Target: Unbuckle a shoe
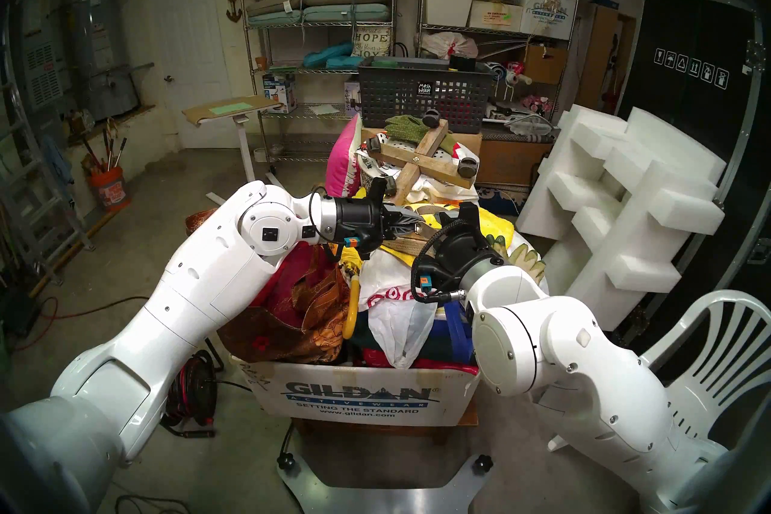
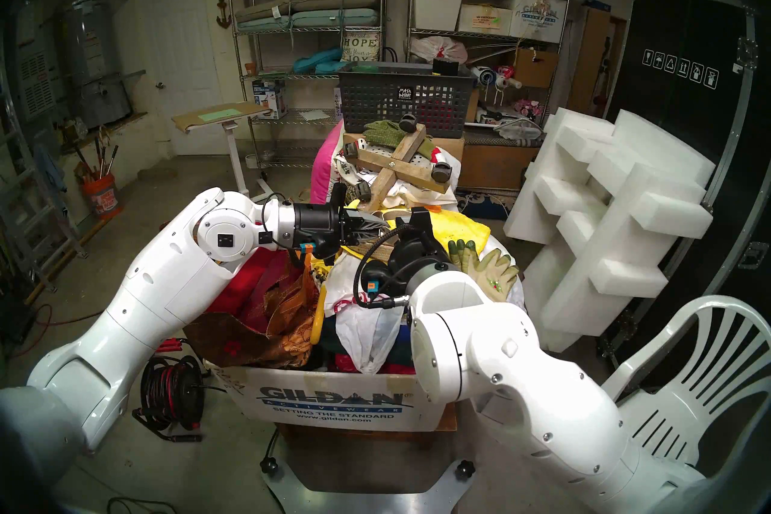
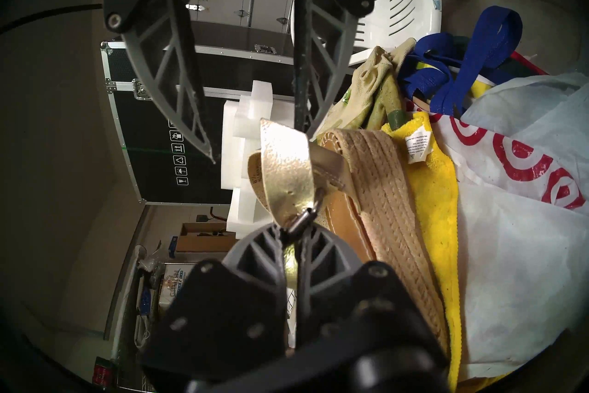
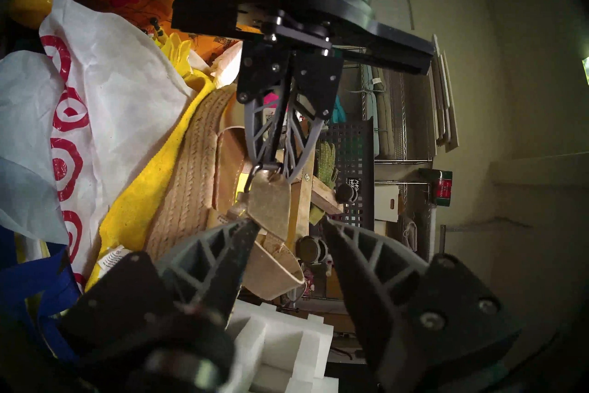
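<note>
Two sets of jaws meeting at one shoe strap, much hidden. Left gripper (image 3: 288, 231) clenched on gold strap (image 3: 283, 172) right at small dark buckle (image 3: 302, 220); strap tail running down between the fingers, end cut off behind gripper body. Right gripper (image 4: 287, 223) with jaws spread apart, grasping nothing; one finger (image 4: 236, 242) against the strap loop's edge, other finger well clear. Contact versus near-miss there hard to call. In head views, right fingertips mostly blocked by the black right wrist housing, left fingers and the buckle visible; only a sliver of shoe (image 1: 411, 240) showing between the arms.

Shoe lying atop yellow towel (image 3: 427, 207), on its side, jute sole edge facing up, tan insole turned toward left gripper. Long axis running away from left wrist camera toward pale gloves (image 3: 376, 86); toe or heel end not determinable, near end cut off behind left gripper body. Strap loop lifted off the shoe, standing up between both grippers.

White plastic bag with red rings (image 3: 526, 175) beside towel. Blue webbing handles (image 3: 471, 63) beyond. All piled in cardboard box (image 1: 363, 396).
</note>
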Controlling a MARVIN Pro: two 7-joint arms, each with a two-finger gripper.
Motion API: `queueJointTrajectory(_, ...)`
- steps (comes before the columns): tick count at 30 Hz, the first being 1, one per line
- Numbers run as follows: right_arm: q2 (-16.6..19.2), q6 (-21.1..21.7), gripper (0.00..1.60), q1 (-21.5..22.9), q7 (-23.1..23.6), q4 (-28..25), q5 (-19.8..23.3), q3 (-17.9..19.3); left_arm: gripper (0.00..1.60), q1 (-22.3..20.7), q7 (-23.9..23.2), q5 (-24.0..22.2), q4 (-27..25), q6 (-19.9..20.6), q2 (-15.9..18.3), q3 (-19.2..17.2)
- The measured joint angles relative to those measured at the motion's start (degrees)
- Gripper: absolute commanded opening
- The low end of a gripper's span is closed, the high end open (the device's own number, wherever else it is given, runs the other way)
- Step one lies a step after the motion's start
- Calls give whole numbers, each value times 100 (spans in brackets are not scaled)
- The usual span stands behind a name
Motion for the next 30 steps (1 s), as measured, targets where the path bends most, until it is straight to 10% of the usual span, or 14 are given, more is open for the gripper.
queueJointTrajectory(8, 93, -108, 80, -20, -34, -28, -106, -143, 0, -15, -10, 0, 16, -29, -21, 8)
queueJointTrajectory(30, 96, -102, 53, -5, -65, 38, -282, -235, 0, -38, -28, 1, 52, -96, -60, 8)
